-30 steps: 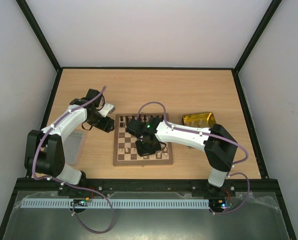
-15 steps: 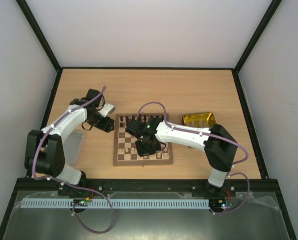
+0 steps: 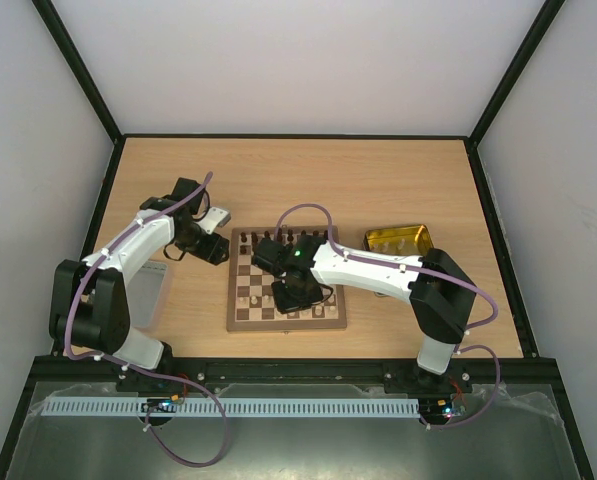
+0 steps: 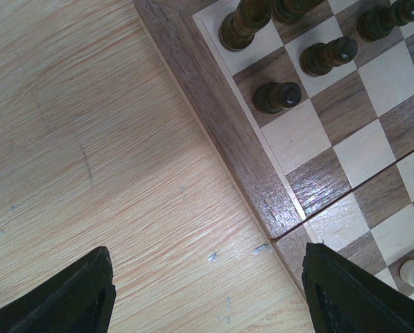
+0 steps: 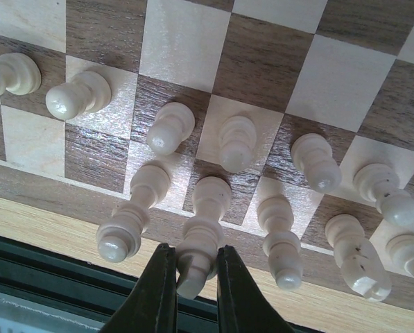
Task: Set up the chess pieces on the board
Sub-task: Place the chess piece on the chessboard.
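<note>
cream piece (image 5: 205, 208) pinched in the back rank of the board (image 5: 262, 62)

it stands on a dark square in the row nearest the arms, its top clamped between the narrow jaws of the right gripper (image 5: 193, 253). the left gripper (image 4: 207, 284) hangs spread wide and holding nothing over the table (image 4: 89, 139), just beside the board's left border, near the dark pieces (image 4: 276, 96).

A square wooden chessboard (image 3: 278, 327) with dark brown and cream checks lies flat on the bench.
The pale cream turned pieces (image 5: 238, 142) stand upright in two rows at its near edge and the dark brown turned pieces (image 4: 276, 97) at the far edge. One tall cream piece (image 5: 203, 208) is pinched by the right hand (image 5: 194, 260).
</note>
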`<state>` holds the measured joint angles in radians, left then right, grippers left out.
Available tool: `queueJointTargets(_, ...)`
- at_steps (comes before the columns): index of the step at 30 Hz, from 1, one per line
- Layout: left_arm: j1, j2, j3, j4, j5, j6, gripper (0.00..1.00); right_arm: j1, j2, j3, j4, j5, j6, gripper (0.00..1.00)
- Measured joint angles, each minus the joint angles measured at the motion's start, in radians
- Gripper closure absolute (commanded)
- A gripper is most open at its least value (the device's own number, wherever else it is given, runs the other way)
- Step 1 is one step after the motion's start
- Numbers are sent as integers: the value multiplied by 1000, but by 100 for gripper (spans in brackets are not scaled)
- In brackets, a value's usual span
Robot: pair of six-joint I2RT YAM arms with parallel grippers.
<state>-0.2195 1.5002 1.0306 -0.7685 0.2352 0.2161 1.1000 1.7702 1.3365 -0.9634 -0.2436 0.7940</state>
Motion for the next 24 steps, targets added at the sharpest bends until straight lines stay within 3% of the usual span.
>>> queueJointTargets(24, 0, 1, 0, 0, 0, 0, 25, 0, -3, -1, -2, -1, 0, 94)
